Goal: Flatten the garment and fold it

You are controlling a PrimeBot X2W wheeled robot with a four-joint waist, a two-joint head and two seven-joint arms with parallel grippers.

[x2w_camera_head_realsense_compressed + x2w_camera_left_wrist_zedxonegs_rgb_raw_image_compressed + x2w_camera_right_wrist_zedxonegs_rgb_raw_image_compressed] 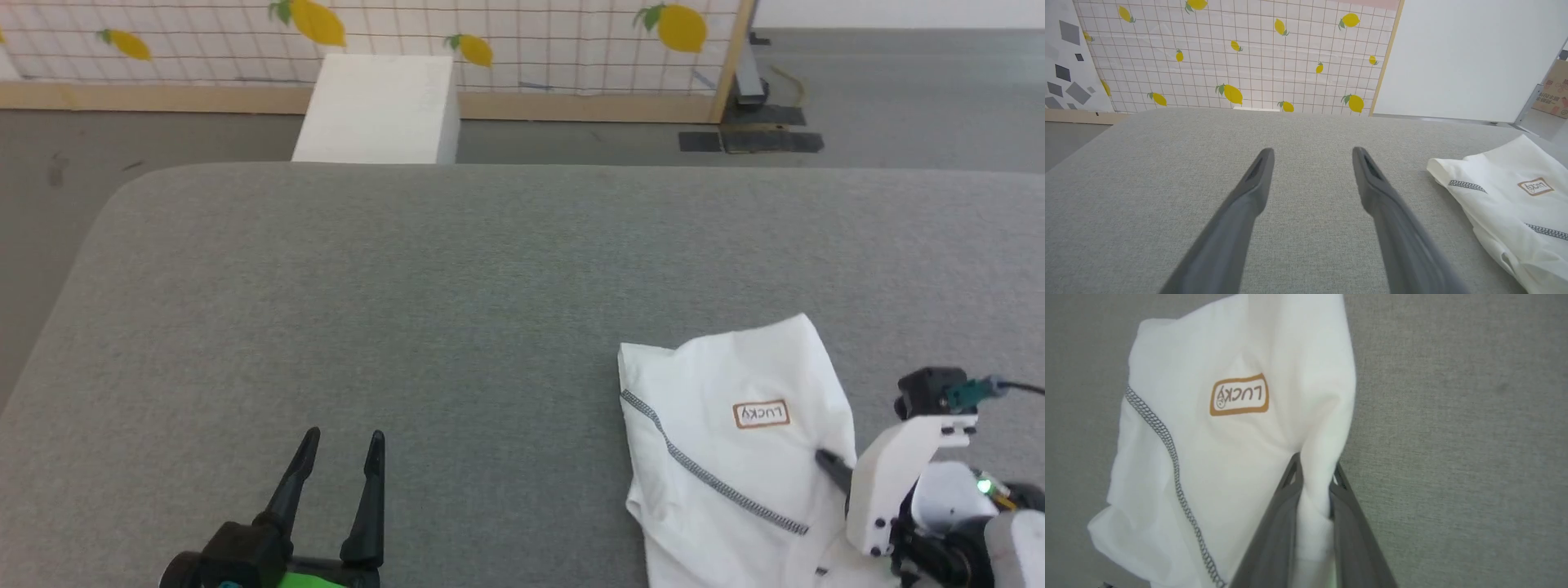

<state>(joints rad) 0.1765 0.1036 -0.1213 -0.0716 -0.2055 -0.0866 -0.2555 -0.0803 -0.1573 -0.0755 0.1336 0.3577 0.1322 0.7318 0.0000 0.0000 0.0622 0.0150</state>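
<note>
A grey fabric-covered table (pixel 408 286) spreads out before me, with a white box (pixel 380 106) on the floor beyond its far edge and a lemon-print grid wall (pixel 571 41) behind that.

The white shirt (pixel 718 457) lies bunched at the near right of the table. It is doubled over itself, and its near part runs past the bottom of the head view. A tan "LUCKY" neck label (pixel 761 414) faces up, and a line of dark grey zigzag stitching (pixel 710 482) runs diagonally beside it.

My right gripper (pixel 1315 465) is pinching a raised fold at the shirt's right edge, with the white cloth squeezed between its fingers. My left gripper (pixel 344 437) hangs spread above bare table, well apart from the shirt and holding nothing.

As I judge it, the main risk is that only one side is held. A pull from the right would drag the whole bundle across the table instead of opening it. The cloth looks thin, so it may slide out of the pinch. The grip may also have caught several layers, which would keep the folds locked together when I lift.
</note>
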